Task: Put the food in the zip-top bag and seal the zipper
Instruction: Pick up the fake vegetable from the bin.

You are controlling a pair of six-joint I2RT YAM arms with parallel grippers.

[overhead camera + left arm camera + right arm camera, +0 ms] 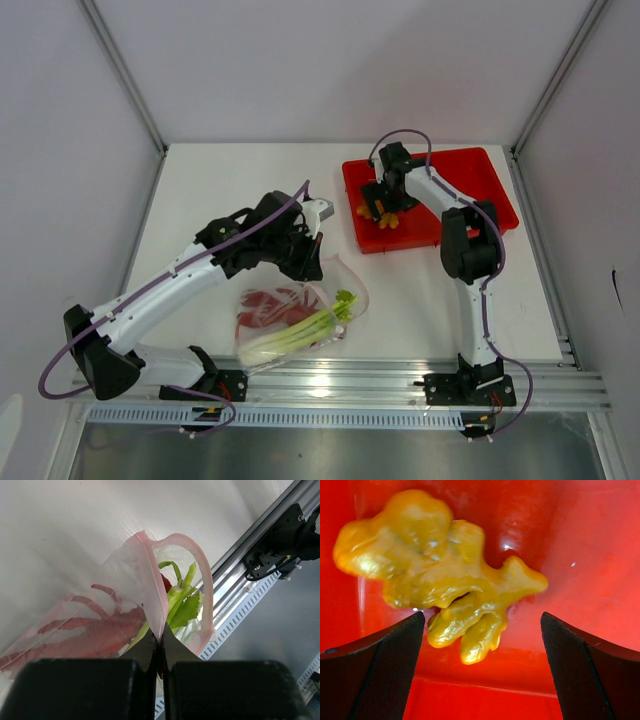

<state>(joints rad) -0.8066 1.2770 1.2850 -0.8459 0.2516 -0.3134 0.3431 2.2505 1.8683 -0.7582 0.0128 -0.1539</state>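
The clear zip-top bag (300, 312) lies near the table's front with its mouth lifted. Inside it are the pale green leafy stalk (305, 330) and the dark red spiky piece (262, 303). My left gripper (161, 632) is shut on the bag's pinkish zipper rim (150, 565) and holds the mouth open in a loop; the stalk's leaves (182, 605) show through the opening. The yellow-orange food cluster (440, 575) sits in the red tray (580, 580). My right gripper (482, 614) hangs open just above it, a finger on either side, touching nothing.
The red tray (480, 185) stands at the back right of the white table. An aluminium rail (400, 380) runs along the near edge, close to the bag. White walls and frame posts close in the back and sides.
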